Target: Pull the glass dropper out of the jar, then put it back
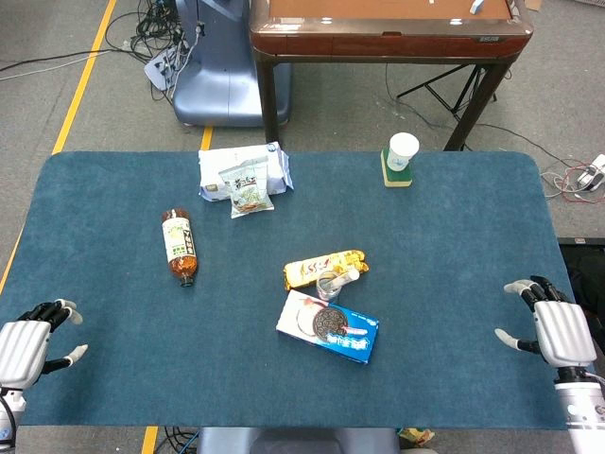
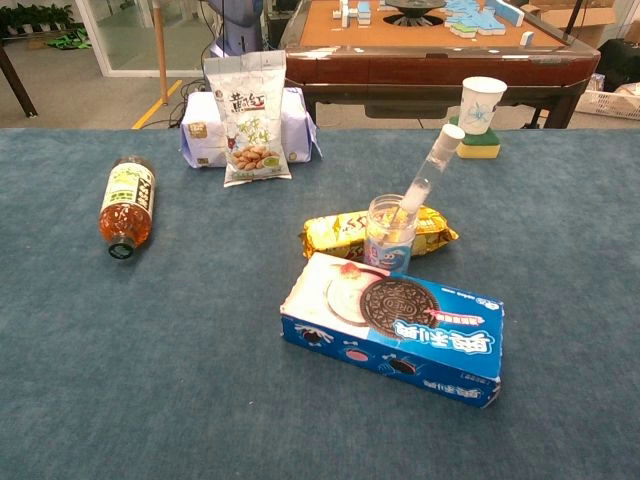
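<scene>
A small clear glass jar point(image 2: 388, 234) stands near the middle of the blue table, between a yellow snack packet and a blue cookie box. The glass dropper point(image 2: 428, 169) leans out of it up and to the right, its white bulb on top. In the head view the jar point(image 1: 329, 284) and dropper point(image 1: 346, 277) look small. My left hand point(image 1: 28, 345) hovers above the table's near left edge, fingers apart, holding nothing. My right hand point(image 1: 553, 326) hovers above the near right edge, also empty with fingers spread. Both hands are far from the jar and out of the chest view.
A blue cookie box point(image 2: 395, 328) lies just in front of the jar, a yellow snack packet point(image 2: 345, 233) just behind it. A tea bottle point(image 2: 126, 203) lies on its side at left. Snack bags point(image 2: 249, 117) and a paper cup on a sponge point(image 2: 481, 112) stand at the back.
</scene>
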Available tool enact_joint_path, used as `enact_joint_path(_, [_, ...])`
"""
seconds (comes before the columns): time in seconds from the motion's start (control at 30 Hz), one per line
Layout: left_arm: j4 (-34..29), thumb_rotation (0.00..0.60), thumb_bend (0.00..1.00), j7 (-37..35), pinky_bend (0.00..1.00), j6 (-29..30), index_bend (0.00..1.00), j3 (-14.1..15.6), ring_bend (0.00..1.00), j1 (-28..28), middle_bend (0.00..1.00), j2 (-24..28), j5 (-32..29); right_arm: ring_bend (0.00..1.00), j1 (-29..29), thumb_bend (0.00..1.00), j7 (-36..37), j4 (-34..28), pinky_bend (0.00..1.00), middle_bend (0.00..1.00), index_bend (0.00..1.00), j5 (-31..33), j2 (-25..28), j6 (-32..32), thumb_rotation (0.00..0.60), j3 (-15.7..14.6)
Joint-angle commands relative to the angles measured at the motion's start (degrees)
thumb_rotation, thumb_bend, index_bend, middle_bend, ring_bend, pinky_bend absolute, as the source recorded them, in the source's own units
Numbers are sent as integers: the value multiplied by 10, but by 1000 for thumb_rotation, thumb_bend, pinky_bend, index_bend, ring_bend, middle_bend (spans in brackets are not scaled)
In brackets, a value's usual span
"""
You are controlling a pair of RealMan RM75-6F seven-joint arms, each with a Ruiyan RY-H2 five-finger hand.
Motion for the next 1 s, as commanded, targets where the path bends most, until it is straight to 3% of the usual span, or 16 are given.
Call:
enact_joint_path(0.03, [-1, 600, 170, 0, 441, 0, 456, 0, 303, 0, 347, 1, 0, 165, 0, 0, -2, -1, 310, 300, 321, -1, 0, 0, 600, -1])
enact_joint_path(0.3, [-3, 600, 170, 8, 441, -5, 456, 0, 303, -1, 349, 0, -4, 165, 4, 0, 3, 0, 315, 300, 321, 5, 2, -9, 600, 0])
enact_joint_path(0.43, [-3, 600, 170, 6, 441, -9, 456, 1, 303, -1, 350, 1, -8, 192, 5, 0, 0, -5, 386, 337, 321, 6, 4, -13, 600, 0])
enact_joint_path(0.77, [-3, 600, 170, -7, 441, -2, 456, 0, 303, 2, 351, 6, -8, 460, 40, 0, -10, -32, 531, 595, 370, 13, 21, -55, 600, 15])
enact_joint_path(1.0, [-5, 600, 170, -11, 441, -1, 456, 0, 304, 3, 351, 8, -8, 507, 85, 12, -51, -56, 568, 643, 408, 45, 21, -107, 600, 35])
